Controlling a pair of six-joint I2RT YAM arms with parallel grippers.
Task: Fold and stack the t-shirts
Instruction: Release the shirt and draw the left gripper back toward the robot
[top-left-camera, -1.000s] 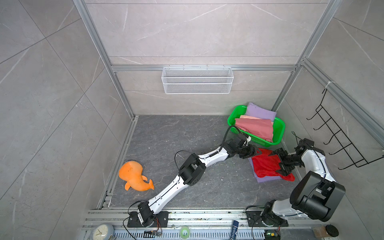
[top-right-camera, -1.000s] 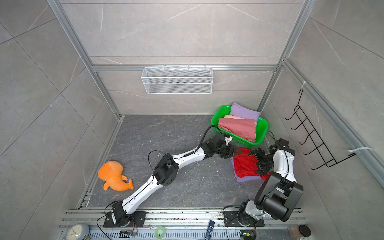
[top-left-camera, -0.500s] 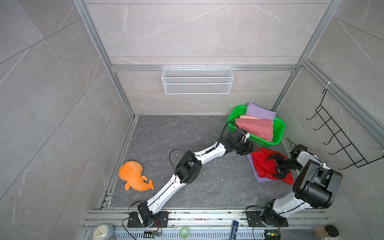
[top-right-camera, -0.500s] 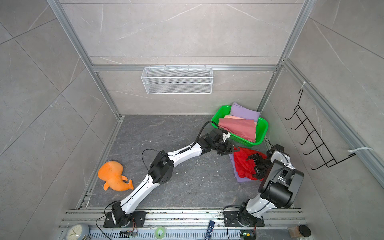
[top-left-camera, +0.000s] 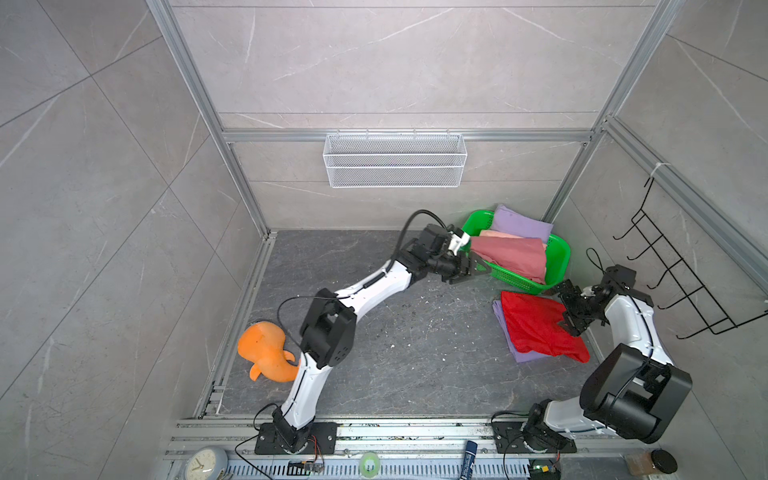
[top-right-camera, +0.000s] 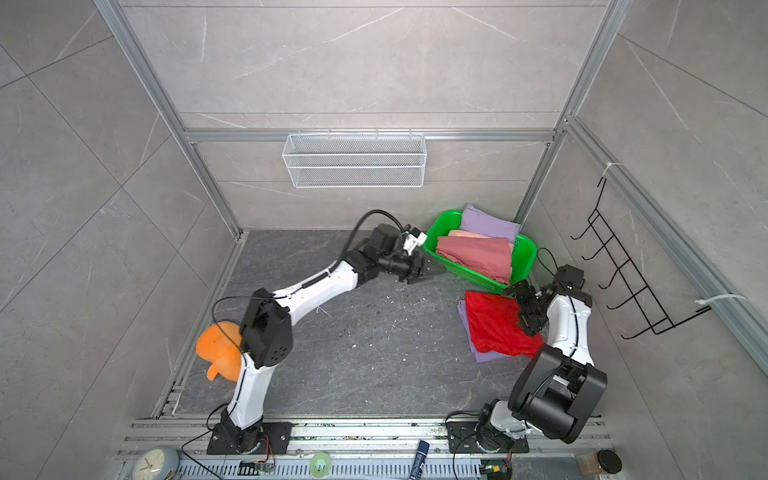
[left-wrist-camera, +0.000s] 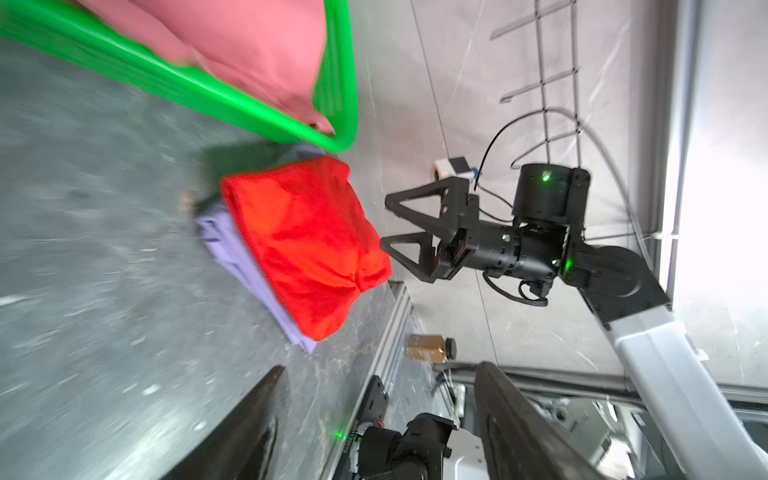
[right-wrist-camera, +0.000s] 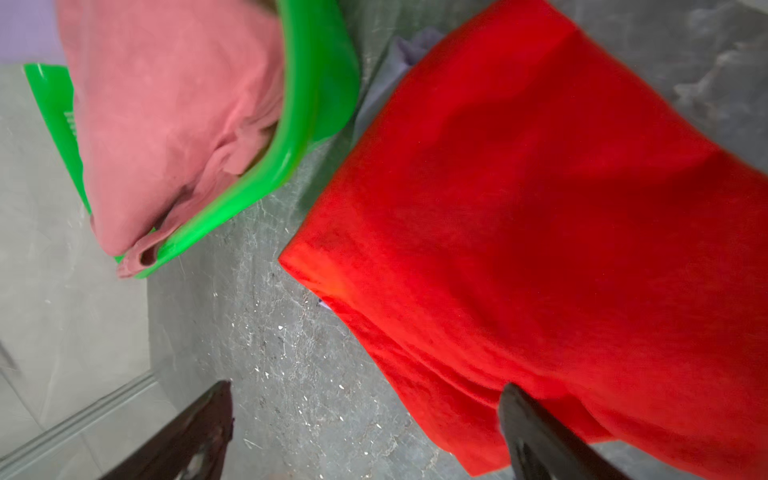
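The red t-shirt (top-left-camera: 536, 328) lies folded on a lavender t-shirt (left-wrist-camera: 216, 230) on the table (top-left-camera: 395, 332), just beside the green basket (top-left-camera: 561, 255): the start of the stack, by the look of it. A dusty rose t-shirt (top-left-camera: 511, 255) tops the pile waiting in the basket. The right pincer (left-wrist-camera: 386, 225) hangs wide and empty just beside the red cloth's edge. The left pincer (top-left-camera: 473, 272), jaws apart and empty, is moving swiftly up and to the left, away from the stack.
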